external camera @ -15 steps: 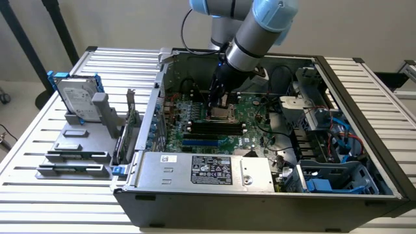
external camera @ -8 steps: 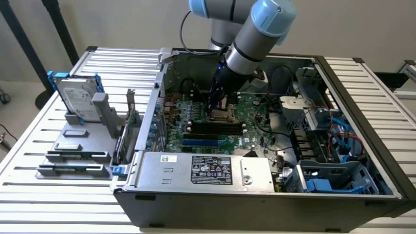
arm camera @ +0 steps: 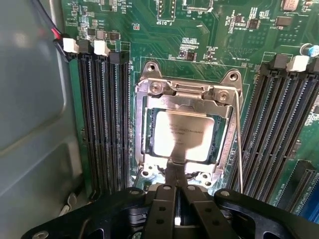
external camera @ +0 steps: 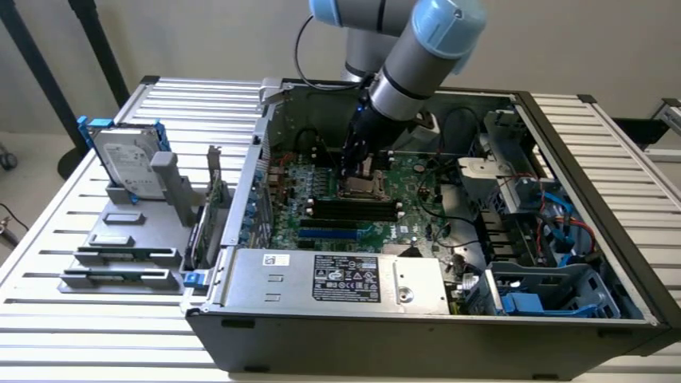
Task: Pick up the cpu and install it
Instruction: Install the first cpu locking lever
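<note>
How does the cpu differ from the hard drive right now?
The cpu lies flat in the socket inside the case; the hard drive stands upright on the fixture outside. The cpu is far smaller than the hard drive. Both have silver metal faces.

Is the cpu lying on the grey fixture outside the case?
No, the cpu lies within the metal socket frame on the motherboard.

the cpu (arm camera: 182, 135), a small flat square chip with a dull silver top, lay flat inside the motherboard's metal socket frame.
</note>
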You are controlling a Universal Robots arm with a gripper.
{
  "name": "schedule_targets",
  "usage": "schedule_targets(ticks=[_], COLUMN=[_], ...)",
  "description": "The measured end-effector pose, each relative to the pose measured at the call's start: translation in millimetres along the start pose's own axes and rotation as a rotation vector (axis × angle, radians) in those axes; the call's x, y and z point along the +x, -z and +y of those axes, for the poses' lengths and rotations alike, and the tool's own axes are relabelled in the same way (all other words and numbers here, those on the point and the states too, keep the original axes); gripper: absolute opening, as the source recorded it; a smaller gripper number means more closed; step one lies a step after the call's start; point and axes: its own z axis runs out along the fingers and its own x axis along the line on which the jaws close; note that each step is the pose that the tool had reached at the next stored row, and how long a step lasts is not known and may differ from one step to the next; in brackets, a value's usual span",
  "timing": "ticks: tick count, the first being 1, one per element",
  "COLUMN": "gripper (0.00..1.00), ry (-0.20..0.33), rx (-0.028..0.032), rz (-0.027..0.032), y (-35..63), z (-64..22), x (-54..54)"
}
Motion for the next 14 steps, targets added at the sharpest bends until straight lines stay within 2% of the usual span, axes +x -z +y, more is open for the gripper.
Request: schedule_targets(ticks=[3, 6, 10, 14], gripper=[0.11, 0.11, 0.11, 0.11], ry=[0.003, 0.005, 0.008, 0.011], rx=[-0.0005, -0.0007, -0.0011, -0.0014], rz=[0.0089, 0.0143, 0.0221, 0.0332], y=[6.2, 9.8, 8.5, 8.7], z=[-2.5, -8.3, -24.2, -41.2], x=[0.1, -0.6, -3.5, -6.4])
